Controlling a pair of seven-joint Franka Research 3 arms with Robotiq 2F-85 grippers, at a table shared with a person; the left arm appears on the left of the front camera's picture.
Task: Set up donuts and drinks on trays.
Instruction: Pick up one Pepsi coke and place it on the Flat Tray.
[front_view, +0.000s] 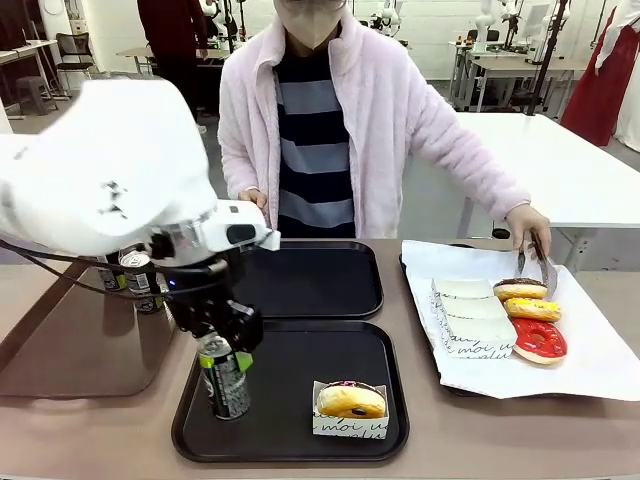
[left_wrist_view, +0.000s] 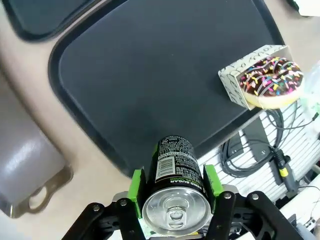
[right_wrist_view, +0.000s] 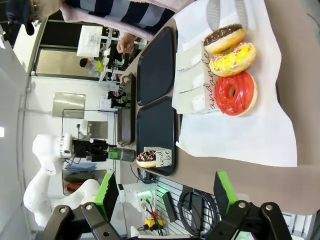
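Observation:
My left gripper (front_view: 224, 338) (left_wrist_view: 175, 186) is shut on a dark drink can (front_view: 228, 385) (left_wrist_view: 174, 170), its green pads on either side just below the silver top. The can stands upright at the left side of the near black tray (front_view: 290, 440) (left_wrist_view: 150, 75); I cannot tell whether its base touches. A sprinkled chocolate donut (front_view: 350, 400) (left_wrist_view: 270, 82) in a white printed sleeve sits at that tray's front right. The far black tray (front_view: 310, 280) is bare. My right gripper (right_wrist_view: 165, 196) is open, off past the table's right end, holding nothing.
A paper-lined tray (front_view: 590, 350) at the right holds chocolate (front_view: 520, 289), yellow (front_view: 532, 308) and red (front_view: 540, 340) donuts beside empty sleeves (front_view: 470, 310). The person's hand holds tongs (front_view: 535, 262) over them. More cans (front_view: 140, 280) stand on a brown tray (front_view: 70, 350) at the left.

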